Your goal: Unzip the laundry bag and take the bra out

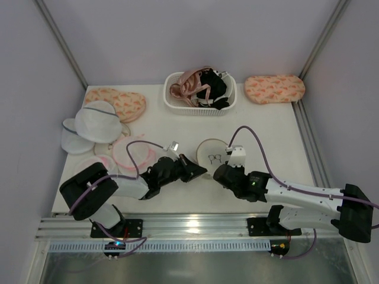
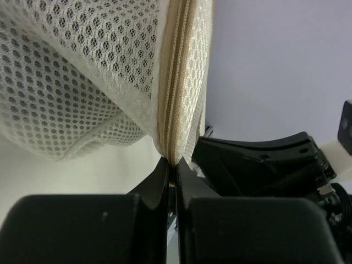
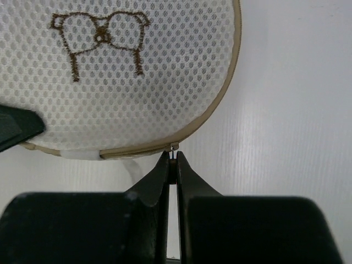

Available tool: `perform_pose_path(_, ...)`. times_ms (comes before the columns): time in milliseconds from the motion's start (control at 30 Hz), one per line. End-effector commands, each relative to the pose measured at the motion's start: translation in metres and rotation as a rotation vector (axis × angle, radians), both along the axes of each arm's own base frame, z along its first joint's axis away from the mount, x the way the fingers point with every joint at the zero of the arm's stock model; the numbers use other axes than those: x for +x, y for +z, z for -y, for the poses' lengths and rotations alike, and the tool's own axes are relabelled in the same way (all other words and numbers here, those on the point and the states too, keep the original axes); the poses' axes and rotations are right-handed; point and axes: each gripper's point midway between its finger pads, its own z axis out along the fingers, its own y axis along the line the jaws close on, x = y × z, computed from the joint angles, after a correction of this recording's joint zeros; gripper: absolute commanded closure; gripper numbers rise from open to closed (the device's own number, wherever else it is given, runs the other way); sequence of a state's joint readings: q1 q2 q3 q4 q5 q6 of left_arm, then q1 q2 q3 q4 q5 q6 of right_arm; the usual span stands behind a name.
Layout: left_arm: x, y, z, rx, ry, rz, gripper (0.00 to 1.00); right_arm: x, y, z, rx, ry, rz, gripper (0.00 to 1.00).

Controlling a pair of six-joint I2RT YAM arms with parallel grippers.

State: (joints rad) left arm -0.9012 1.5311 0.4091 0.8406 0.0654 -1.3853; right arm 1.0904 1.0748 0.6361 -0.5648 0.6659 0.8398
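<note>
The laundry bag (image 1: 214,152) is a round cream-white mesh pouch with a tan rim zipper and a brown glasses mark (image 3: 99,33). It lies at the table's near middle. My left gripper (image 1: 200,171) is shut on the bag's near-left rim, and the tan zipper (image 2: 177,82) runs up from its tips (image 2: 172,165). My right gripper (image 1: 218,171) is shut on the small metal zipper pull (image 3: 174,147) at the bag's near rim (image 3: 174,159). The zipper looks closed along the visible rim. The bra is hidden; nothing black shows through the mesh.
A white basket (image 1: 177,104) at the back holds pale pink bras and some black fabric. Pink-rimmed round pouches (image 1: 133,152) and white domed bags (image 1: 95,121) lie at the left. Patterned pouches sit at back left (image 1: 121,102) and back right (image 1: 274,89).
</note>
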Motion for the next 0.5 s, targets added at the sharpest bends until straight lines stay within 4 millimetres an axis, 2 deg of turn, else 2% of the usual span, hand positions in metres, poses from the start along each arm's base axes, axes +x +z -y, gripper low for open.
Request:
perform_pose_path(0,-0.007,0.001,-0.007,0.077,-0.087,0.048,1.00,0.001,0.014,0.023,-0.063,-0.060,0.031,0.96)
perform_pose_path(67,-0.003,-0.002,-0.015,0.131,-0.117,0.077,1.00,-0.002,0.015,0.033,-0.096,-0.070,0.028,0.96)
perform_pose_path(100,0.003,0.009,-0.014,0.136,-0.129,0.110,1.00,-0.002,0.015,0.036,-0.107,-0.070,0.027,0.96)
perform_pose_path(133,0.002,-0.001,-0.020,0.194,-0.155,0.083,1.00,-0.004,0.014,0.039,-0.120,-0.066,0.022,0.96)
perform_pose_path(167,0.006,-0.002,-0.022,0.243,-0.181,0.125,1.00,-0.005,0.015,0.037,-0.111,-0.055,0.016,0.96)
perform_pose_path(200,0.014,0.006,-0.019,0.251,-0.189,0.147,1.00,-0.006,0.015,0.036,-0.115,-0.034,0.013,0.96)
perform_pose_path(233,0.016,0.005,-0.021,0.263,-0.206,0.145,1.00,-0.006,0.016,0.034,-0.105,-0.029,0.012,0.96)
perform_pose_path(333,0.030,0.017,-0.016,0.259,-0.222,0.203,1.00,-0.008,0.016,0.027,-0.069,-0.001,0.002,0.96)
perform_pose_path(400,0.039,0.015,-0.014,0.272,-0.248,0.224,1.00,-0.010,0.017,0.021,-0.039,0.021,-0.007,0.96)
perform_pose_path(433,0.046,0.024,-0.009,0.262,-0.256,0.242,0.95,-0.010,0.017,0.017,-0.021,0.028,-0.005,0.96)
perform_pose_path(467,0.052,0.015,-0.008,0.271,-0.270,0.229,0.89,-0.010,0.017,0.014,-0.007,0.035,-0.008,0.96)
